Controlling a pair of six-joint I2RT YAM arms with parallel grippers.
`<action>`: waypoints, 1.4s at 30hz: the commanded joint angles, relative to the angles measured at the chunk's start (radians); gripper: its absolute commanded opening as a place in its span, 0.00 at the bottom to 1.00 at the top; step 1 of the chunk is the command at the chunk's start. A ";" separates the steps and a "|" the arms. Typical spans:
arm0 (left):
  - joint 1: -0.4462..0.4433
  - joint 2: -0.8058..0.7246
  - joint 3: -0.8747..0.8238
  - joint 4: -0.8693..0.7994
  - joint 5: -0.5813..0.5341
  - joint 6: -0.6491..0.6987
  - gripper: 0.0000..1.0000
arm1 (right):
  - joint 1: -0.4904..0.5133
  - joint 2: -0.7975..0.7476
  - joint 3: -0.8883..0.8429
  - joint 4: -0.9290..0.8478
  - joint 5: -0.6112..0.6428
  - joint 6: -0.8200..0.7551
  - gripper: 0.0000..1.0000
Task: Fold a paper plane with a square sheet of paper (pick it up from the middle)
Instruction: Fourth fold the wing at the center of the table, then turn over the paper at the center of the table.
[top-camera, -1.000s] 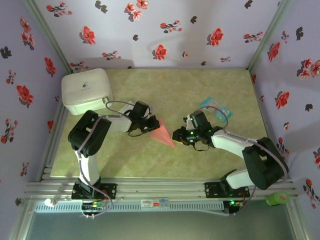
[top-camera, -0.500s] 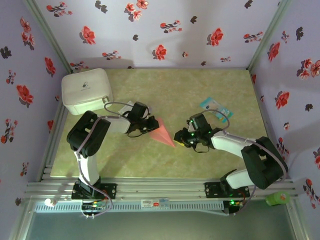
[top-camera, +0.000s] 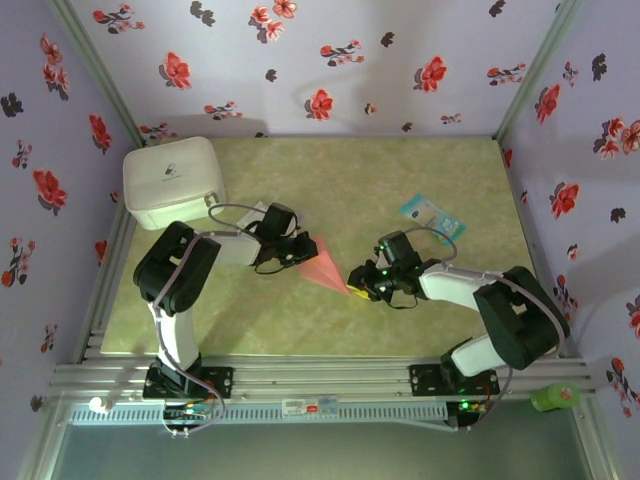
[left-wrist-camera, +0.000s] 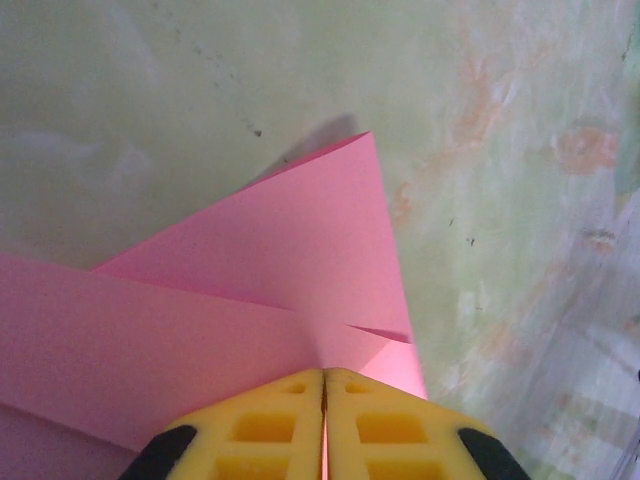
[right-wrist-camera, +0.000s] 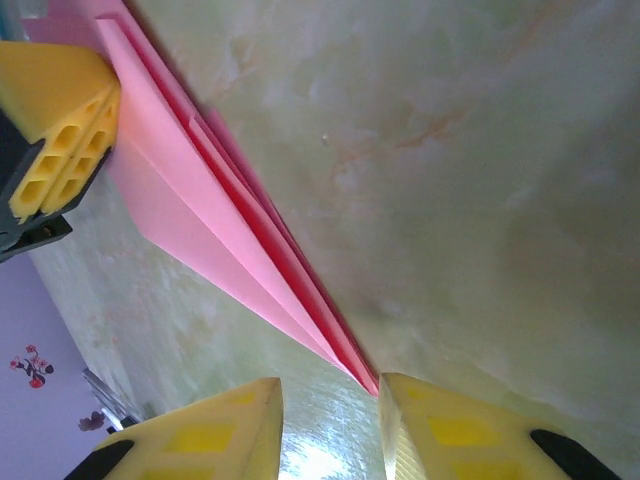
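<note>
Left jaws pinch the paper plane (top-camera: 322, 266); right jaws apparently parted.

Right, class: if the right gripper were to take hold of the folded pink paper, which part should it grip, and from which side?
Probably the narrow nose of the paper plane, coming in low from the right along the table. The folded layers converge there, the point faces the open jaws of the right gripper, and the left gripper pinches the wide end.
</note>
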 joint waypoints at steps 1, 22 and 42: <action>0.015 0.022 -0.012 -0.118 -0.045 0.016 0.10 | -0.003 0.008 0.007 -0.013 -0.012 -0.004 0.31; 0.013 0.034 -0.005 -0.098 -0.033 -0.004 0.11 | 0.005 0.080 0.058 -0.084 -0.068 -0.079 0.25; 0.009 0.047 0.002 -0.081 -0.017 -0.036 0.10 | 0.006 0.105 0.078 -0.011 -0.109 -0.056 0.24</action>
